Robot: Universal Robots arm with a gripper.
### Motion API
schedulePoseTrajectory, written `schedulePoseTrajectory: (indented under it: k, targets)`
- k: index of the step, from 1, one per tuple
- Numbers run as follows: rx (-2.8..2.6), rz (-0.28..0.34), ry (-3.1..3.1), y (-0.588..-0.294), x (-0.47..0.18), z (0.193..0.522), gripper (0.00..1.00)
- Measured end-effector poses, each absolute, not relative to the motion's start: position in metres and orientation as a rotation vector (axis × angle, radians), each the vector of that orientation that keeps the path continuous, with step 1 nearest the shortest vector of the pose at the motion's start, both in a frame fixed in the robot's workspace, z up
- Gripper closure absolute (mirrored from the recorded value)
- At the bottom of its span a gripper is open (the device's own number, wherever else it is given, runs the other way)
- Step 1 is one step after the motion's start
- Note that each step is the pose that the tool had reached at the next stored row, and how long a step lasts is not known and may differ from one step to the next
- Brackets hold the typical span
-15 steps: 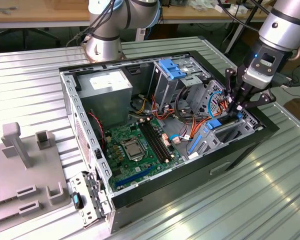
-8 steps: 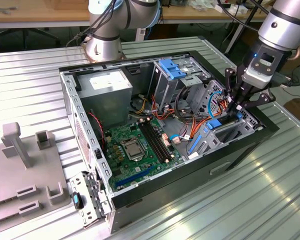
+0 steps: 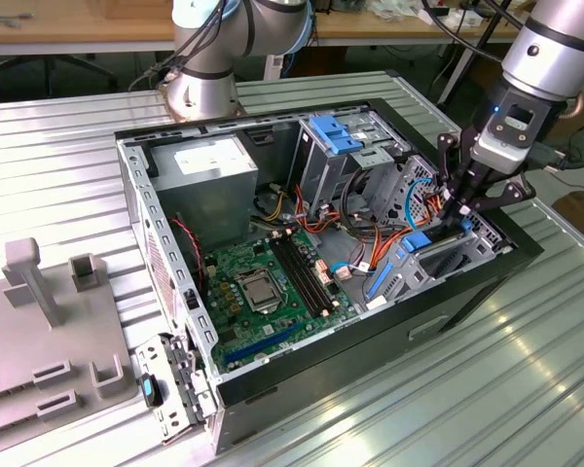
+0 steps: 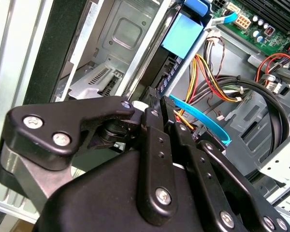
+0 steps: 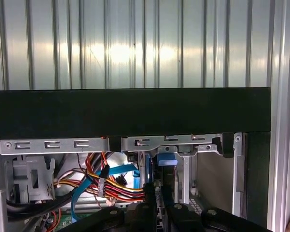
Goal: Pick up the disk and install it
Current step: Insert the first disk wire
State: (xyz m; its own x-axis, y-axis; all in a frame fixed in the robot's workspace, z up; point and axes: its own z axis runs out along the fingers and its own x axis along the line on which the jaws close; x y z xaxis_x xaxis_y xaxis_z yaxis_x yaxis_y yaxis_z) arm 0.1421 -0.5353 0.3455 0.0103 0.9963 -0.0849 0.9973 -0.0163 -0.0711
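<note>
The disk point(image 3: 434, 251), dark-faced with bright blue rails, stands on edge in the bay at the front corner of the open computer case point(image 3: 175, 321), on the exterior view's right. My gripper point(image 3: 456, 216) reaches down onto the disk's upper edge, its black fingers close together on it. In the second wrist view the fingertips point(image 4: 152, 108) pinch the disk's thin dark edge point(image 4: 170, 72) below a blue rail tab. In the first wrist view the gripper point(image 5: 158, 195) holds the disk point(image 5: 165, 160) between metal bay walls.
Inside the case are a green motherboard point(image 3: 268, 282), a grey power-supply box point(image 3: 209, 165), a tall drive cage with blue tabs point(image 3: 336, 146), and orange, red and blue cables point(image 3: 370, 229) beside the bay. A grey fixture point(image 3: 49, 321) sits on the ribbed metal table point(image 3: 467, 389).
</note>
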Motion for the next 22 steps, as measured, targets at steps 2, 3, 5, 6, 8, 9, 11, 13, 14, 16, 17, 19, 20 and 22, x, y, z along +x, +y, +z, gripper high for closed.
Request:
schedulePoseTrajectory:
  k: [2, 3, 5, 6, 8, 9, 11, 13, 14, 16, 17, 19, 20, 22]
  targets:
    - [2.226, -0.173, 2.197, -0.5352, 0.143, 0.3455, 0.84]
    - [2.227, -0.173, 2.197, -0.5353, 0.1423, 0.3454, 0.84]
    - [2.228, -0.173, 2.196, -0.5353, 0.1419, 0.3454, 0.84]
    - [2.228, -0.173, 2.195, -0.5352, 0.1419, 0.3453, 0.84]
    - [2.229, -0.173, 2.195, -0.5352, 0.1419, 0.3445, 0.84]
    - [2.229, -0.173, 2.194, -0.5353, 0.1419, 0.3441, 0.84]
    - [2.23, -0.173, 2.193, -0.5353, 0.1419, 0.3431, 0.84]
    - [2.23, -0.174, 2.193, -0.5353, 0.1419, 0.3424, 0.84]
    - [2.231, -0.174, 2.192, -0.5352, 0.1419, 0.342, 0.84]
    - [2.232, -0.173, 2.192, -0.5353, 0.1419, 0.3407, 0.84]
    - [2.232, -0.173, 2.191, -0.5353, 0.1419, 0.3403, 0.84]
    - [2.233, -0.174, 2.191, -0.5353, 0.1419, 0.3389, 0.84]
    - [2.233, -0.174, 2.19, -0.5353, 0.1419, 0.3383, 0.84]
    - [2.233, -0.174, 2.19, -0.5353, 0.1419, 0.3375, 0.84]
